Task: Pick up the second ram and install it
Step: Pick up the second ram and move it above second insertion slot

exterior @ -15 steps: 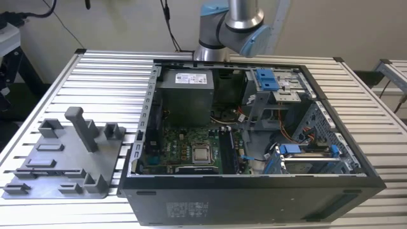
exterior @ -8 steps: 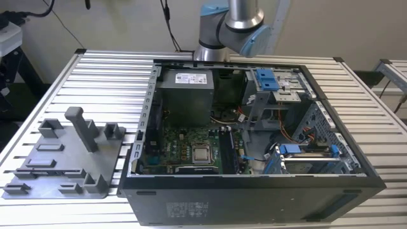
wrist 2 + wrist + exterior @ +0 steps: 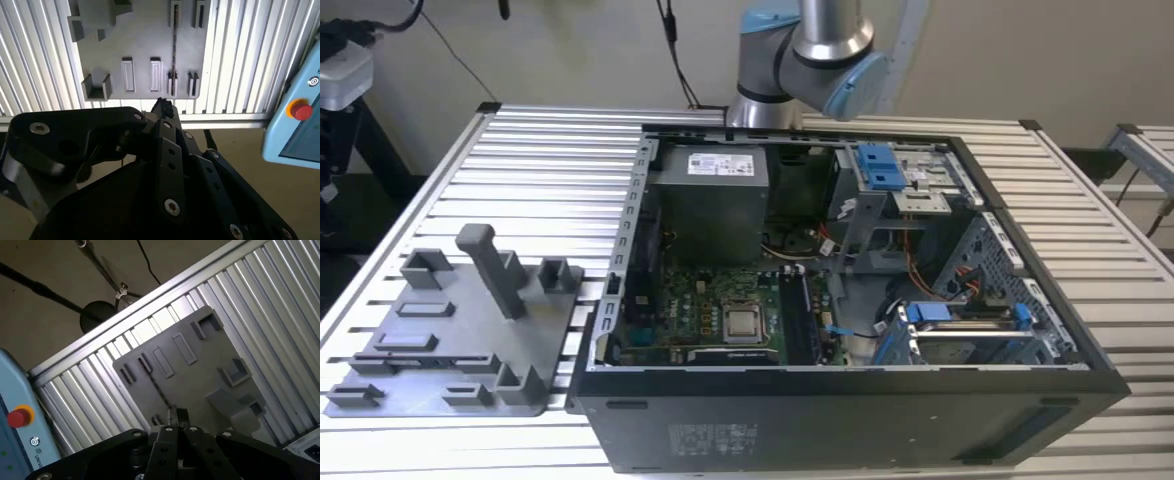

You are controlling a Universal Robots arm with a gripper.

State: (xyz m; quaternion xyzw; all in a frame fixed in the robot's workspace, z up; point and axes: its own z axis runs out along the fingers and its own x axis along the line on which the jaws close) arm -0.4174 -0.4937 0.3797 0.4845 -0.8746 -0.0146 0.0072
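Fingers (image 3: 171, 416): nearest the lens in both wrist views (image 3: 161, 107). Look pressed together at the tips, nothing pinched between. Poised high over the fixture, well apart from it.
Second ram (image 3: 159, 395): thin dark stick standing on edge in a slot of the grey fixture plate. Seen edge-on as a dark line in both wrist views (image 3: 173, 50). Roughly in line with the fingertips, untouched.
Grey fixture plate (image 3: 200, 380): flat on the table, just beside the case at the exterior view's left (image 3: 447, 335). Upright posts and small holders spread over it (image 3: 145, 40).
Table (image 3: 520, 170): slatted metal, carrying both plate and case.
Computer case (image 3: 854, 420): side panel off, green board (image 3: 707, 300) exposed on its floor. Long black slots run next to the processor. Cannot tell whether a stick already sits in one.
Arm (image 3: 807, 50): rises behind the case and leaves the exterior view at the top.
Teach pendant (image 3: 295, 125): past the table edge, red button showing.
Progress: judged very early. Ram in its fixture slot, not grasped, not lifted. Pick-up, carry to the board and seating in a slot all outstanding.
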